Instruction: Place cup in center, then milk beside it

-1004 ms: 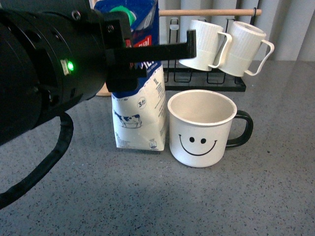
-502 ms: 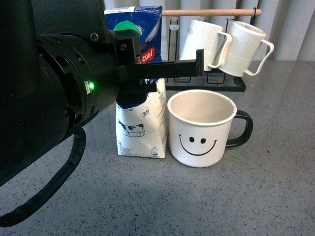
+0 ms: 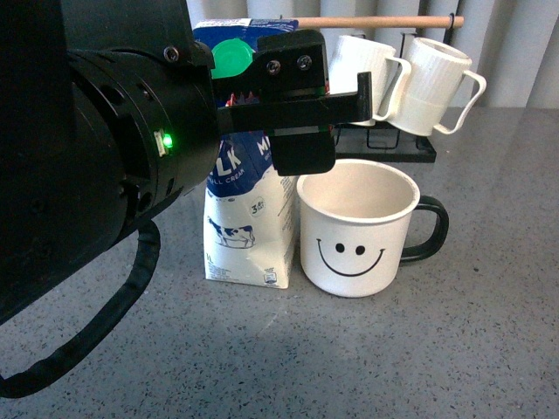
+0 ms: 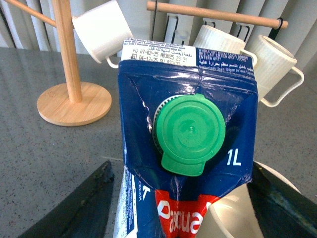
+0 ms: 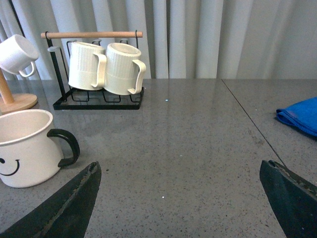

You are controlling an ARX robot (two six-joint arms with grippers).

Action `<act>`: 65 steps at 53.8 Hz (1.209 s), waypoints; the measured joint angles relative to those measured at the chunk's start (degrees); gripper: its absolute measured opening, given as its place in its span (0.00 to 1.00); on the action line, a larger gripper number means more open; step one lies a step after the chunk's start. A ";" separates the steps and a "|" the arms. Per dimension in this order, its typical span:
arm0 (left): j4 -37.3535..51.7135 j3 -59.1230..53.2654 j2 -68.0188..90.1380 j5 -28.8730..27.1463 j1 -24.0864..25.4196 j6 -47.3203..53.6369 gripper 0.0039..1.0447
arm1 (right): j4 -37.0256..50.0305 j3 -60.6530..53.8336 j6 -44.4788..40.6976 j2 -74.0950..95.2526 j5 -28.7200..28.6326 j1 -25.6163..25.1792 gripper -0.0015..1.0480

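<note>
The tall blue-and-white milk carton looks placed, upright just beside the cream enamel smiley-face cup; only the release seems left. The left gripper straddles the carton, but I cannot tell whether it is clamped; the right gripper gapes wide and empty.

This looks like a kitchen counter. The surface is a grey speckled stone worktop. At its far edge stands a black wire rack with a wooden rail, holding ribbed white mugs. To the far left is a wooden mug tree. A milk carton and a smiley-face cup stand nearer. A pale pleated curtain hangs behind, and a blue cloth lies to the right.
</note>
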 joint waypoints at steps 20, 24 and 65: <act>-2.97 -0.02 -9.90 3.02 1.64 1.95 0.94 | -0.02 0.00 0.00 0.00 0.00 0.00 0.94; -3.78 -0.02 -13.09 5.73 3.15 2.84 0.94 | 0.00 0.00 0.00 0.00 0.00 0.00 0.94; -28.11 -14.75 -53.29 27.47 37.66 13.31 0.67 | 0.00 0.00 0.00 0.00 0.00 0.00 0.94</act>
